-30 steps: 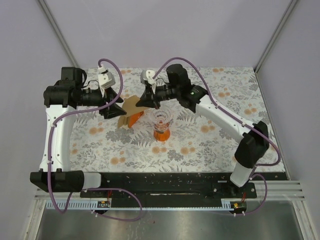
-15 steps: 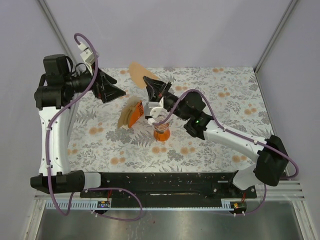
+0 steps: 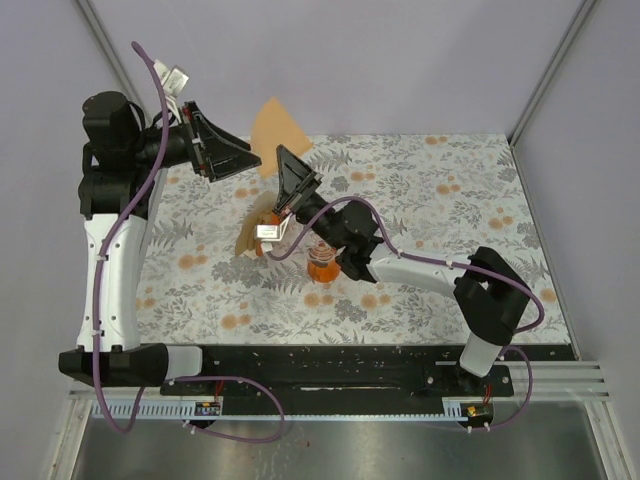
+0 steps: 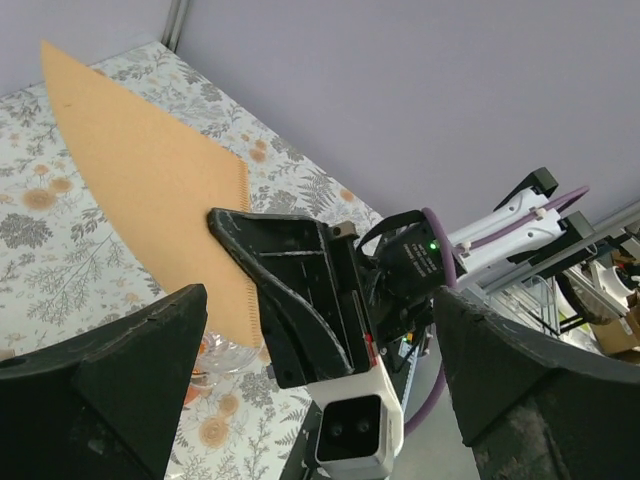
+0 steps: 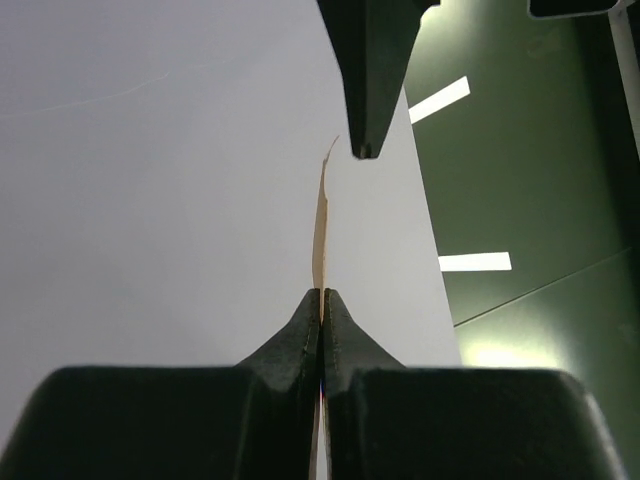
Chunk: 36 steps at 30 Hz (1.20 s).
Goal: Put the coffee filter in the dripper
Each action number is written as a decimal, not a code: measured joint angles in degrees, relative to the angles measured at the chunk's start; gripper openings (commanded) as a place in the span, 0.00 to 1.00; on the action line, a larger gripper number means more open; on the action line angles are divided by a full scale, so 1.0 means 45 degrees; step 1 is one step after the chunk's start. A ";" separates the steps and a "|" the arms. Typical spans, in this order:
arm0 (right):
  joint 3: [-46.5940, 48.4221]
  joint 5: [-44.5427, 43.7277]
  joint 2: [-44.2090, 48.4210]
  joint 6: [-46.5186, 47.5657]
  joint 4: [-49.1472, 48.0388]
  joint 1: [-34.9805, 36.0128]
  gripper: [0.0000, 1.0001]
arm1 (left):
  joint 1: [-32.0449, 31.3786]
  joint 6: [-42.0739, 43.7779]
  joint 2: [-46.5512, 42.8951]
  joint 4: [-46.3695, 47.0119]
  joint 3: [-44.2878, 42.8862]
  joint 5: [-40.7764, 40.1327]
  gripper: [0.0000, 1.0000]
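Above floral table (image 3: 450, 200), right fingers (image 5: 290, 345) pinch coffee filter (image 3: 278, 128).

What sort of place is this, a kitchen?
Probably a robot test bench, not a kitchen: a left arm and right arm bolted to a black rail, bare walls in a metal frame, and a coffee dripper on a flowered tablecloth.

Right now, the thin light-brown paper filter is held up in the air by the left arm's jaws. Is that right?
Not quite. The thin light-brown paper filter is up in the air, but the right arm's jaws hold it. The right wrist view shows them closed on its edge. The left arm's jaws stand open, holding nothing.
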<state>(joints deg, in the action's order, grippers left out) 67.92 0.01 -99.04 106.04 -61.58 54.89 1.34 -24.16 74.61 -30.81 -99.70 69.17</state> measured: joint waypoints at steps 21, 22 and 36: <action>0.0000 -0.0549 -0.0058 0.1054 -0.0398 0.0588 0.00 | 0.0452 -0.0335 0.0194 0.1059 0.1117 -0.1404 0.94; 0.0000 -0.0544 -0.0058 0.1049 -0.0398 0.0588 0.00 | 0.0418 -0.0437 0.0194 0.1166 0.1239 -0.1360 0.91; 0.0068 -0.0549 -0.0058 0.0986 -0.0374 0.0695 0.00 | -0.0136 -0.1705 0.0214 0.2681 0.2288 -0.0782 0.00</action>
<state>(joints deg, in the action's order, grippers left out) 68.23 -2.46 -99.31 110.48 -63.26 58.02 0.73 -31.83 75.57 -18.74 -89.41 65.65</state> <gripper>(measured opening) 0.021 0.034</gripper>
